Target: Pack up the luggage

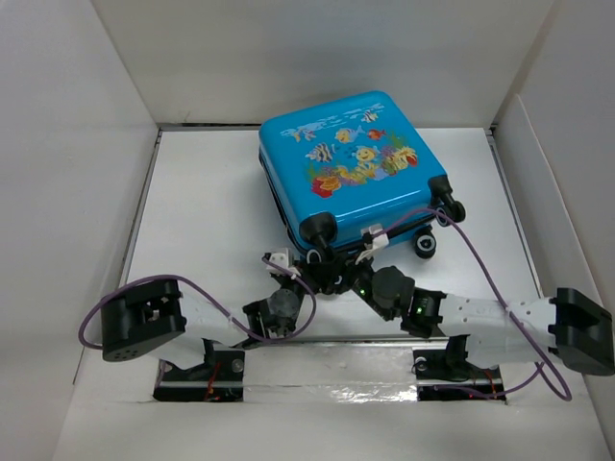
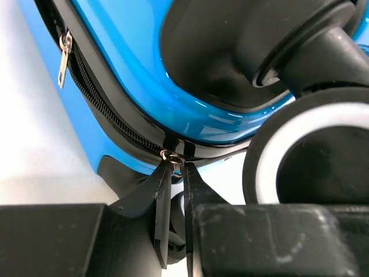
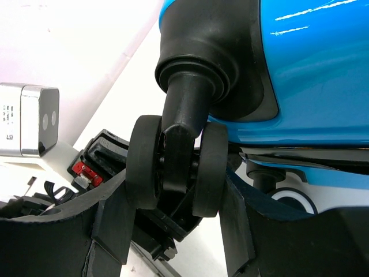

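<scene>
The luggage [image 1: 351,158] is a bright-blue suitcase with a fish print, lying flat at the back middle of the table. Both grippers meet at its near-left corner. My left gripper [image 1: 304,279] [image 2: 176,168] is shut on a small metal zipper pull [image 2: 172,157] on the black zipper trim [image 2: 109,118]. Farther along the zipper a second pull [image 2: 63,52] hangs free. My right gripper [image 1: 332,277] [image 3: 176,186] has its fingers pressed on both sides of the corner's black twin wheel [image 3: 173,164].
Two more wheels [image 1: 448,204] [image 1: 426,246] stick out at the suitcase's near-right corner. White walls [image 1: 115,77] enclose the table on three sides. The left wrist's white camera box [image 3: 29,121] sits close to the right gripper. Purple cables [image 1: 480,259] loop over both arms.
</scene>
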Action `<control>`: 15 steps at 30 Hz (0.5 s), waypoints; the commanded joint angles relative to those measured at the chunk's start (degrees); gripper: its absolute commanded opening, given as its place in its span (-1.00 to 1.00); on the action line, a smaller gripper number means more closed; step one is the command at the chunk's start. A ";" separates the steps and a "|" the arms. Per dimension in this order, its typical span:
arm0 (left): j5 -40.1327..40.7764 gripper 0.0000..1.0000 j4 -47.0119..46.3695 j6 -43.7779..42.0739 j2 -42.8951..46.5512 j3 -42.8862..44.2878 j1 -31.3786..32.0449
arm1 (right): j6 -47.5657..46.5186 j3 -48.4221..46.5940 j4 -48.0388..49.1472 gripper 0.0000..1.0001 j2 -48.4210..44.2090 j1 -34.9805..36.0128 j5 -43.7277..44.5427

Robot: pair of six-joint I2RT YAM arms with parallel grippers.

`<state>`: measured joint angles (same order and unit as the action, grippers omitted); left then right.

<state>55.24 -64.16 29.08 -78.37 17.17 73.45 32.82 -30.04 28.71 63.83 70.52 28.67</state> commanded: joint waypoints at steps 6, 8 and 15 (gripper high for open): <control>5.41 -1.00 -7.13 -2.99 10.94 -5.82 -1.89 | -0.39 1.56 6.62 -1.00 -6.70 1.37 -2.30; 3.12 -1.00 -6.33 -2.72 14.98 -9.76 -3.13 | -0.47 3.05 6.54 -1.00 -8.80 1.37 -1.77; 0.05 -1.00 5.88 0.98 30.37 -14.27 -11.21 | -0.56 5.08 1.36 -1.00 -13.29 1.37 -4.67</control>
<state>55.88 -61.01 29.04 -51.64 3.55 64.53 32.80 -24.01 23.83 53.34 71.00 26.44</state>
